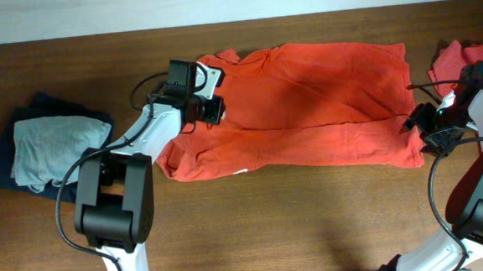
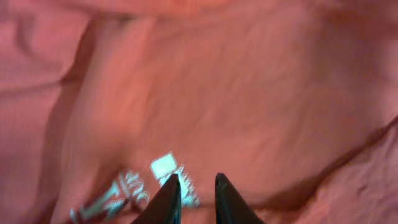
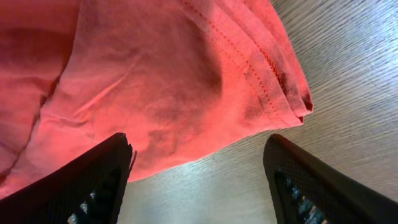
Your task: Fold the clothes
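1. Workpiece position. The orange-red cotton T-shirt (image 1: 323,97) lies spread lengthwise across the middle of the brown wooden tabletop (image 1: 272,226). A crease runs along its lower part, so the near long edge appears to be turned over already. A second orange-red garment (image 1: 462,55) lies bunched at the far right edge, apart from the work. The folded navy and pale grey garments (image 1: 53,147) sit stacked at the left, clear of both arms.

2. Left hand (image 2: 196,183). It is positioned low over the left end of the T-shirt, just beside the white print (image 2: 165,168). The fingers stand narrowly apart. Whether a pinch of cloth is caught between them cannot be told from the wrist view. This placement suits taking hold of one end of the shirt for a crosswise fold.

3. Right hand (image 3: 198,146). It is positioned at the shirt's lower right end with the fingers spread wide and nothing held. The stitched hem corner (image 3: 298,102) lies flat on the tabletop just ahead of the fingers, so one finger can pass either side of the layered edge.

4. Assessment. Both hands are stationed at opposite ends, which allows the fabric to be lifted evenly. The crosswise fold is not yet made.
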Robot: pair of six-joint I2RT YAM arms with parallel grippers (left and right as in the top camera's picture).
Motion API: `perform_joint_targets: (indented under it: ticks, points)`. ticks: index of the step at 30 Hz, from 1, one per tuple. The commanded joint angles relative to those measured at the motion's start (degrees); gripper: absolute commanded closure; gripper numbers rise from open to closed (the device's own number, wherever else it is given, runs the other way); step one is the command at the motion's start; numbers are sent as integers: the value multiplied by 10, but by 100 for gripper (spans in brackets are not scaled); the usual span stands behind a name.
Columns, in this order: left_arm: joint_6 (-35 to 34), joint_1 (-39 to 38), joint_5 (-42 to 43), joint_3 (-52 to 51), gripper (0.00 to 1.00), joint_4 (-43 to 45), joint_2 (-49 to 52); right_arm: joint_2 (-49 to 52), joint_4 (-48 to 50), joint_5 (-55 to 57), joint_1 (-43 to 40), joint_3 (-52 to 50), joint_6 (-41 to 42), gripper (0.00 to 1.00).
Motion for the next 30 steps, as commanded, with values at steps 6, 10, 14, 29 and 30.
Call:
perform_joint_targets:
  ticks: [6,10,14,29,30]
  points:
    - [-21,6,55,100,81,-78,8,-12,-4,-3,-1,9,-4,30]
    - [-21,14,23,167,81,-247,7,-12,-5,-3,-1,9,-4,30]
    - [53,8,12,171,76,-334,9,-12,-4,-3,-1,9,-4,30]
    - [212,-65,-209,136,64,-307,67,-12,-7,-3,-1,9,-4,30]
    - [212,-64,-212,136,64,-304,74,-12,-7,-3,-1,9,-4,30]
